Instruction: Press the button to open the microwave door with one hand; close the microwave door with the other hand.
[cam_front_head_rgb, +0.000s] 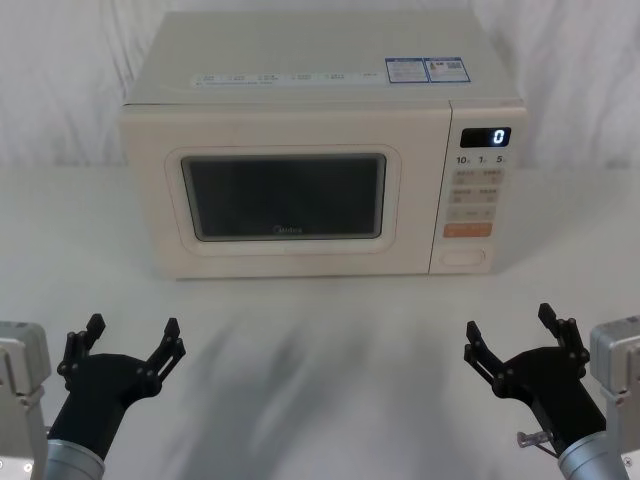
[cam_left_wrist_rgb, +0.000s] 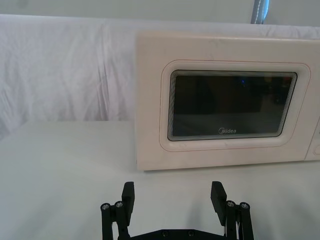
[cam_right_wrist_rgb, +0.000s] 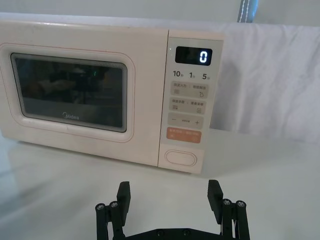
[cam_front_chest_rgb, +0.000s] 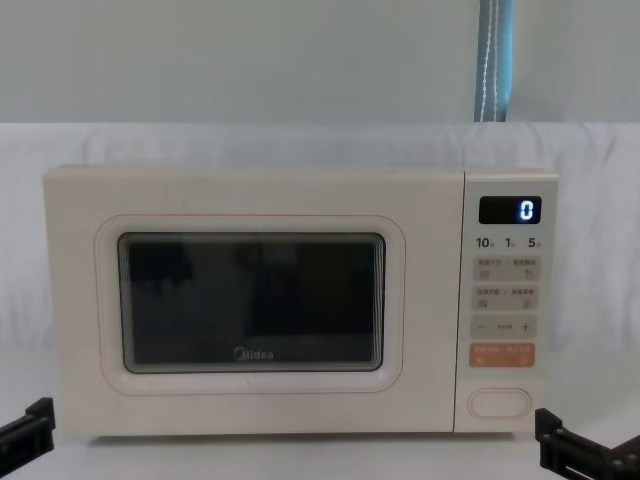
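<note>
Both end effectors hover low over the white surface (cam_front_head_rgb: 330, 350), well short of the microwave. Left end effector (cam_front_head_rgb: 133, 335) sits at the near left with its two black fingers spread wide and nothing between them; right end effector (cam_front_head_rgb: 517, 338) mirrors it at the near right, likewise spread and empty. Farther back, the microwave door (cam_front_head_rgb: 285, 195) lies flush with the cream body, its dark window facing the robot. On the control panel (cam_front_head_rgb: 478, 200) to the door's right, the button (cam_front_head_rgb: 464, 256) sits at the bottom, just beneath an orange key (cam_front_head_rgb: 468, 229), untouched. Above them, the display (cam_front_head_rgb: 486, 137) reads 0.
</note>
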